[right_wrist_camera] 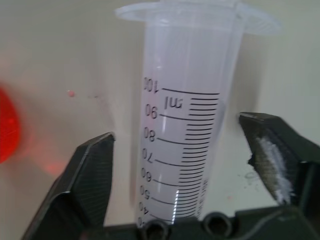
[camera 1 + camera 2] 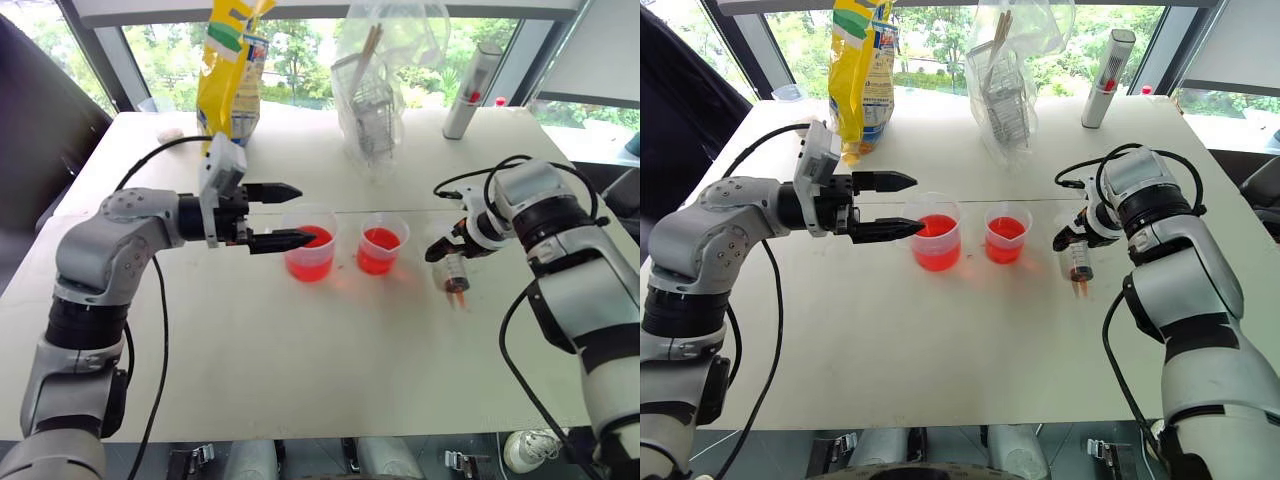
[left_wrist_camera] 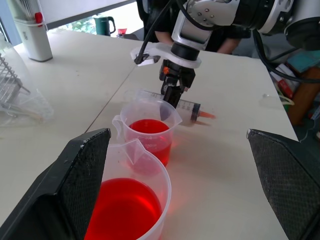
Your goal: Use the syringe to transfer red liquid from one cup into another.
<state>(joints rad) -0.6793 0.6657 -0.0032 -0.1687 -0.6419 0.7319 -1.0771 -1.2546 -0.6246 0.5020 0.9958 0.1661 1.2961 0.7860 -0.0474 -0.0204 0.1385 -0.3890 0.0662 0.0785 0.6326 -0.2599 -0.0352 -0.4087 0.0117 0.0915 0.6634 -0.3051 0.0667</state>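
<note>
Here we straddle the syringe [image 1: 185, 150] on the table [image 2: 300, 380] | right gripper [image 1: 180, 150] partly open, gripping nothing | risk: barrel rolls aside, or bumps the small cup [image 2: 381, 243].

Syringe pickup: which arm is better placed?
Right. Its claw straddles the syringe lying on the table, fingers either side. The left claw hovers open by the handled beaker.

On the table [image 2: 300, 360]: beaker [image 2: 309, 243] left, cup [image 2: 381, 244] just right of it, syringe [image 2: 455, 268] lying flat further right. Liquid [image 2: 312, 262] in both. Behind, near the far edge: bag [image 2: 232, 70] left, rack [image 2: 372, 110] centre, cylinder [image 2: 471, 92] right.
</note>
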